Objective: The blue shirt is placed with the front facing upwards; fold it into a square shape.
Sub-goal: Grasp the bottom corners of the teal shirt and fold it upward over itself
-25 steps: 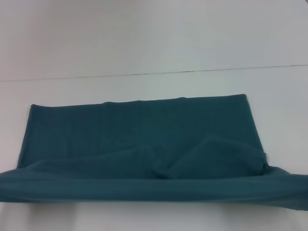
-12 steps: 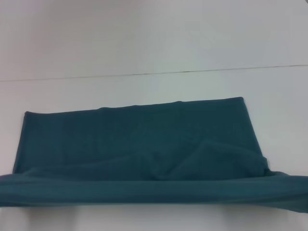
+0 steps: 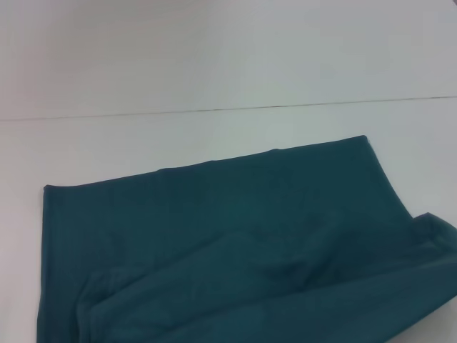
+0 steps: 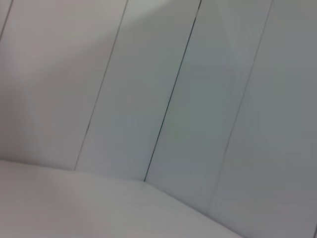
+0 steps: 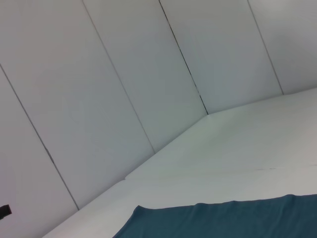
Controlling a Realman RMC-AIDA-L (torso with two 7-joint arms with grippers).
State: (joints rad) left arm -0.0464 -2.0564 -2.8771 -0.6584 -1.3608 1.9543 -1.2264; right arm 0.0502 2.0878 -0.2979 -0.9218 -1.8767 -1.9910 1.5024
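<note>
Pincer states are lying outside every view, so I cannot tell them; the blue shirt (image 3: 235,243), seemingly lifted unevenly, is risking a crooked fold.

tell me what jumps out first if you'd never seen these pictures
The blue shirt dominates: a big dark teal sheet of cloth spread over the near half of the white table, with a loose fold bunched along its near edge. No lettering shows on the cloth. Neither end effector appears; the wrist views show mostly white wall panels.
</note>
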